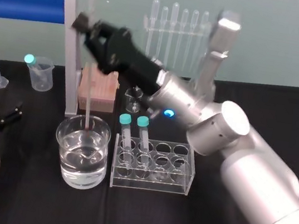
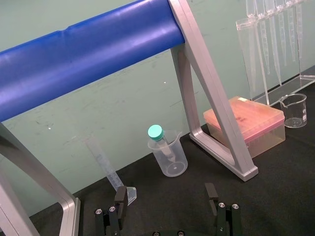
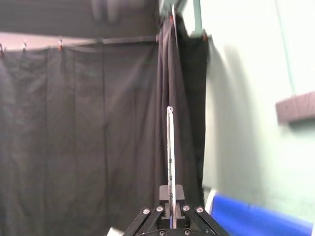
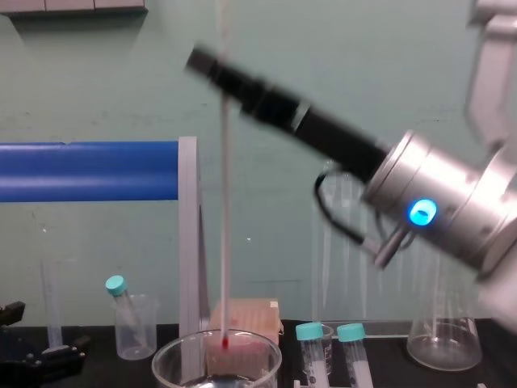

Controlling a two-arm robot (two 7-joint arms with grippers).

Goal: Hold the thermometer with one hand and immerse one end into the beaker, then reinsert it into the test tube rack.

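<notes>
R gripper (image 1: 85, 24) clamped high on thermometer (image 4: 224, 242); thin glass, light, slick, brittle; I'd squeeze gently; L gripper (image 2: 166, 197) parked, apart.

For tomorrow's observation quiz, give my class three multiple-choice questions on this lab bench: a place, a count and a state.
1. Where is the red tip of the thermometer? A) in the rack B) inside the beaker C) well above both
2. How many teal-capped tubes stand in the rack? A) two B) none C) four
3. The fingers of the right gripper are: A) open B) shut on nothing C) shut on the thermometer
Answers: B, the tip sits inside the rim; A, two caps stand side by side; C, they clamp the rod.
</notes>
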